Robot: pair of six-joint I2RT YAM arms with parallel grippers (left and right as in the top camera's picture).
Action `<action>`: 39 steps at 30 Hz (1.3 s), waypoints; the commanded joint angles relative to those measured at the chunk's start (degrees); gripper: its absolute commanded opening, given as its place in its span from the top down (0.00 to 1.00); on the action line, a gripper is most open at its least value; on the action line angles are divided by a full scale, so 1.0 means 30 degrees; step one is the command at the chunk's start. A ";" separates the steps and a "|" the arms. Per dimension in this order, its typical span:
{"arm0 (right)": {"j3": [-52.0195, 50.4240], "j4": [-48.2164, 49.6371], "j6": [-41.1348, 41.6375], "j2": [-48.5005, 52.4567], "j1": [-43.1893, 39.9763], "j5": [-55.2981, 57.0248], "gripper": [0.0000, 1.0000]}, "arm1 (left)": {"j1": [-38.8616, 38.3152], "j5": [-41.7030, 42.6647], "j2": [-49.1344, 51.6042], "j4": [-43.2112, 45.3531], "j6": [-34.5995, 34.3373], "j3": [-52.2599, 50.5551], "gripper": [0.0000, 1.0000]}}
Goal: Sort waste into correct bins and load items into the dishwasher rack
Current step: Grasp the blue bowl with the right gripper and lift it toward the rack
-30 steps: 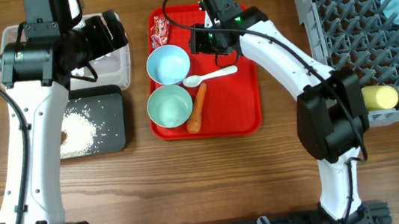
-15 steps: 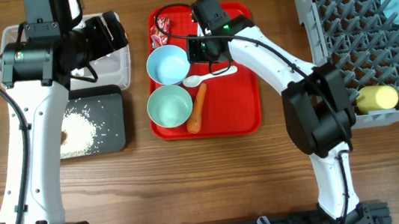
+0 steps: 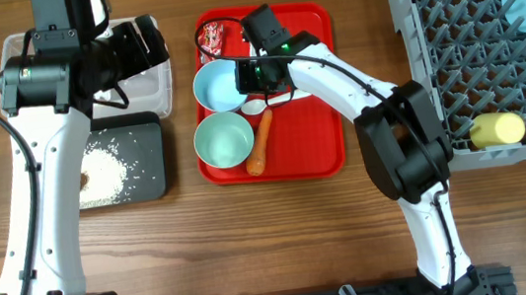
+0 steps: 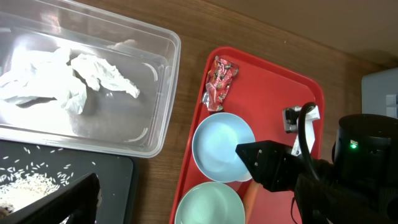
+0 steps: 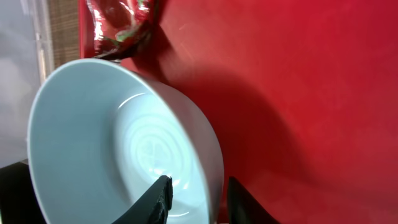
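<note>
Your right gripper (image 5: 202, 199) stood narrow astride the rim of the pale blue bowl (image 3: 216, 85) by the candy wrapper (image 3: 212, 36) on the red tray (image 3: 326, 130), grip unconfirmed. Pinched so thinly, the bowl could have tilted and slipped on lifting.

From overhead we look straight down on the whole table (image 3: 253, 238). Left wrist: high, facing down on tub (image 4: 112, 121) and tray (image 4: 267, 87). Right wrist: tight against one bowl (image 5: 112, 143). We find that bowl and the wrapper (image 3: 212, 36) in all three.
</note>
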 commanded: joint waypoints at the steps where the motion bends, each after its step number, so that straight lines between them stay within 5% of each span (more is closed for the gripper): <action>1: 0.0000 0.0051 0.0459 0.0342 -0.0007 -0.0299 0.74 | 0.0073 -0.0182 0.0153 -0.0066 -0.0160 -0.0058 0.00; 16: 0.0007 -0.0029 0.0058 0.0335 -0.0029 -0.0321 0.96 | 0.0073 -0.0182 0.0153 -0.0066 -0.0168 -0.0058 0.00; 30: 0.0299 -0.0372 -0.0772 -0.0845 -0.1290 -0.0204 0.96 | 0.0073 -0.0182 0.0153 -0.0058 -0.0168 -0.0058 0.00; 39: 0.0299 -0.0393 -0.2871 -0.4641 -0.3206 0.2353 0.96 | 0.0073 -0.0182 0.0153 -0.0058 -0.0168 -0.0058 0.00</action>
